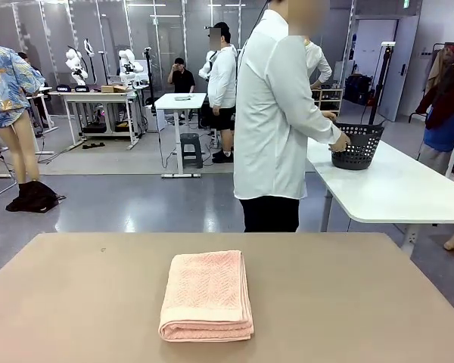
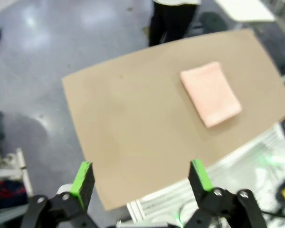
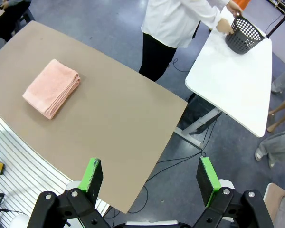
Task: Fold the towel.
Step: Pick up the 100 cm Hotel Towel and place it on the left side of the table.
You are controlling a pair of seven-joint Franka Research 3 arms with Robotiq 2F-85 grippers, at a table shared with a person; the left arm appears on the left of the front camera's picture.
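The towel (image 1: 206,295) lies folded into a thick pink rectangle on the brown table (image 1: 348,302), near the middle. It also shows in the left wrist view as a pink towel (image 2: 210,93) and in the right wrist view as a folded stack (image 3: 52,88). My left gripper (image 2: 141,179) hangs high over the table's corner, open, with nothing between its green pads. My right gripper (image 3: 152,177) is also open and empty, high above the table's other end. Neither gripper touches the towel.
A person in a white shirt (image 1: 276,121) stands beyond the far edge, turned to a white side table (image 1: 393,185), with a hand on a black basket (image 1: 357,145). A striped rack (image 3: 19,161) runs along the robot's side of the table.
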